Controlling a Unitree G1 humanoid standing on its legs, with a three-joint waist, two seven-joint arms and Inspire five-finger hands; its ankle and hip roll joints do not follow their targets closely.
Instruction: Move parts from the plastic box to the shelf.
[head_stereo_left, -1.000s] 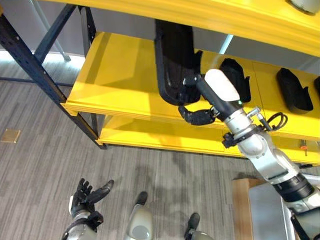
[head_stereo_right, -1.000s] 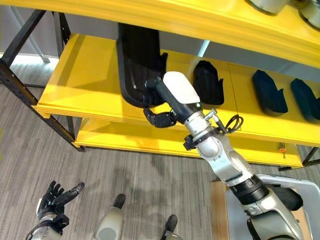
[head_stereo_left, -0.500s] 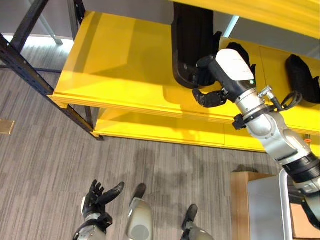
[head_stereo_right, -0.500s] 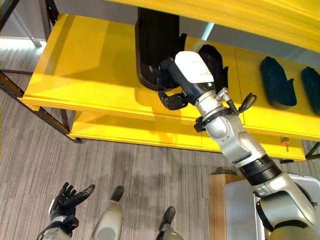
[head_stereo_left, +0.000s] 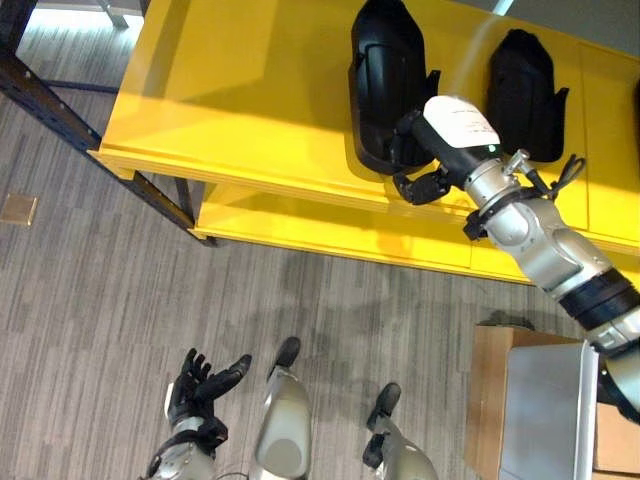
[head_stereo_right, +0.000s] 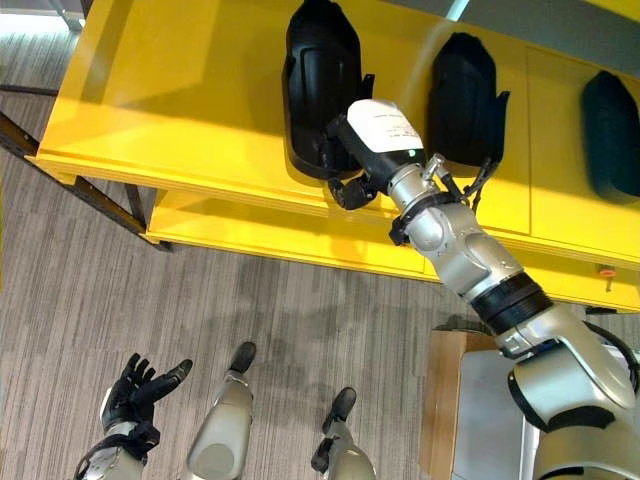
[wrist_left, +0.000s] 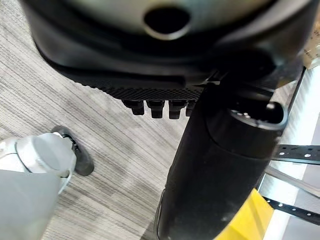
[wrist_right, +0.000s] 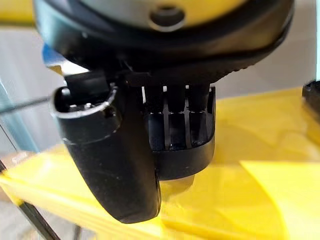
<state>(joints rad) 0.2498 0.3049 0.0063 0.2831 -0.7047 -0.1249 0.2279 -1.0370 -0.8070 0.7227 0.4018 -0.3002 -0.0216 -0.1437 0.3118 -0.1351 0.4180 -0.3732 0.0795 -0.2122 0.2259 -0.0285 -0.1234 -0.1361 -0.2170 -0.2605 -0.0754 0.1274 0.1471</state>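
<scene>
While the right hand (head_stereo_left: 415, 165) reaches over the front lip of the yellow shelf (head_stereo_left: 230, 110), its fingers (wrist_right: 176, 122) are curled onto the near end of a black moulded part (head_stereo_left: 385, 80) that is held just above the shelf board, and the thumb (wrist_right: 112, 165) stands just beside the same end; the right wrist view shows the fingers hooked over the part's rounded black edge, so the hand grips the part. This part is held lengthwise from front to back, its near end close to the shelf's front edge. Just beside it, toward the robot's right and a little farther back, lies a second black part (head_stereo_left: 522, 90) of the same shape, apart from the first. In the right eye view a third black part (head_stereo_right: 610, 135) lies farther right on the same board, well apart from the second.

Below the shelf runs a lower yellow board (head_stereo_left: 330, 245), and a dark metal upright (head_stereo_left: 60, 90) holds the rack at its left end. The floor is grey striped carpet (head_stereo_left: 120, 300). At the lower right stands a brown cardboard box (head_stereo_left: 492, 390) with a grey bin (head_stereo_left: 545, 420) just beside it.

Low on the robot's left, well apart from the shelf, the left hand (head_stereo_left: 200, 385) hangs over the carpet with fingers spread and relaxed, holding nothing
</scene>
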